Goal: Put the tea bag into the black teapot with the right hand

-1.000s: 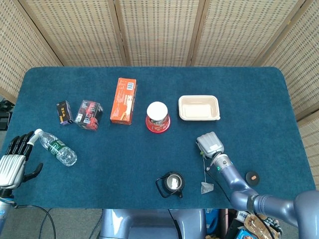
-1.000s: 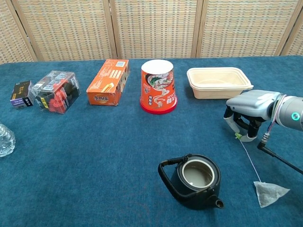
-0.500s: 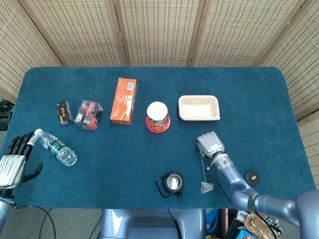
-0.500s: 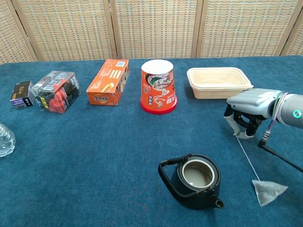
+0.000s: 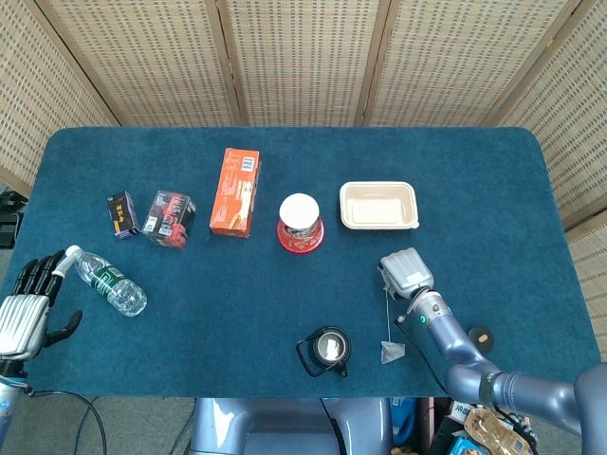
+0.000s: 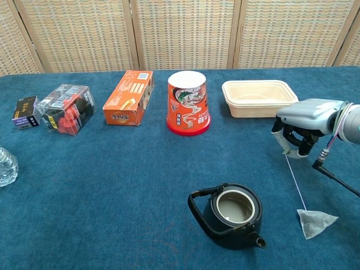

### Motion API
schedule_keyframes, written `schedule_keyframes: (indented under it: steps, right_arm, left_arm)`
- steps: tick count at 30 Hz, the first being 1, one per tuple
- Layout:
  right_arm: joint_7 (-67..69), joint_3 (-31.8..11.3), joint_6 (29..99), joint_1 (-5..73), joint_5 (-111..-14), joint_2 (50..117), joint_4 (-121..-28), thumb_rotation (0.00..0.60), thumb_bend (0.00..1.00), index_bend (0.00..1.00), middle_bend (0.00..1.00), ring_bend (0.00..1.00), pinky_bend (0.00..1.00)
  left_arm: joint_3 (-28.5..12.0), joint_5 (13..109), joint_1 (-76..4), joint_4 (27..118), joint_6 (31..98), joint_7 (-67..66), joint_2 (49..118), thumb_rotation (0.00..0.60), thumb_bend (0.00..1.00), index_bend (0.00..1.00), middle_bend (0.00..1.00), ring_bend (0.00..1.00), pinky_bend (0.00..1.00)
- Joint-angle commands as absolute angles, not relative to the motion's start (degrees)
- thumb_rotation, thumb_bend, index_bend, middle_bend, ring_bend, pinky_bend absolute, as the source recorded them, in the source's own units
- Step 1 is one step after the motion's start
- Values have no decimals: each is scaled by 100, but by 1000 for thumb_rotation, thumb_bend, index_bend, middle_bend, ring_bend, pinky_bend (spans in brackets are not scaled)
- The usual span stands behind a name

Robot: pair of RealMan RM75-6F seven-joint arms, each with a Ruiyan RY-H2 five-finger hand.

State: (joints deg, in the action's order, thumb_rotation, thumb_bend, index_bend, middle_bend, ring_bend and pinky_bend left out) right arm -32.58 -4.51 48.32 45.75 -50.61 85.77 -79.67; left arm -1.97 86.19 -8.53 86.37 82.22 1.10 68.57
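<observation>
The black teapot (image 6: 232,215) stands lidless near the table's front edge, handle to the left, spout to the front right; in the head view the teapot (image 5: 327,349) shows from above. My right hand (image 6: 304,125) hovers to its right and pinches the string of the tea bag (image 6: 313,223). The bag hangs at the string's end, right of the pot, about at table level. From above, the right hand (image 5: 405,275) sits behind the tea bag (image 5: 392,353). My left hand (image 5: 27,314) hovers at the table's left front corner, fingers spread, holding nothing.
A clear water bottle (image 5: 106,282) lies beside my left hand. Along the back stand a small black box (image 6: 25,111), a red-and-black pack (image 6: 63,108), an orange carton (image 6: 129,97), a red noodle cup (image 6: 188,103) and a beige tray (image 6: 259,99). A small brown disc (image 5: 482,336) lies right of my forearm.
My right hand has risen and shifted slightly right, drawing the string taut; the tea bag has barely moved. The left hand has not moved.
</observation>
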Motion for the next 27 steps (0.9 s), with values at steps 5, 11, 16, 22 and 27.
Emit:
schedule_keyframes:
  steps: [5, 11, 16, 22, 27]
  right_arm:
    - [-3100, -441, 5044, 4453, -5300, 8255, -8371, 600, 753, 668, 833, 864, 942]
    - [-2936, -422, 5359, 4292, -5714, 7831, -9010, 600, 753, 668, 835, 866, 947]
    - [-2765, -387, 5623, 4133, -6152, 7424, -9628, 600, 753, 668, 836, 866, 947]
    - [-2536, -360, 5909, 3932, -6584, 6999, -10183, 600, 754, 668, 837, 868, 948]
    - [-2281, -294, 6173, 3704, -6998, 6561, -10669, 600, 756, 668, 837, 869, 948]
  left_arm:
    - [-210, 8621, -859, 8662, 8232, 89, 6845, 600, 377, 0, 0, 0, 0]
    - [-223, 8605, -882, 8708, 8200, 40, 6831, 600, 377, 0, 0, 0, 0]
    - [-230, 8647, -903, 8795, 8216, -32, 6804, 600, 377, 0, 0, 0, 0]
    - [-240, 8630, -922, 8888, 8189, -100, 6759, 600, 377, 0, 0, 0, 0]
    - [-266, 8621, -936, 9009, 8200, -191, 6712, 600, 377, 0, 0, 0, 0]
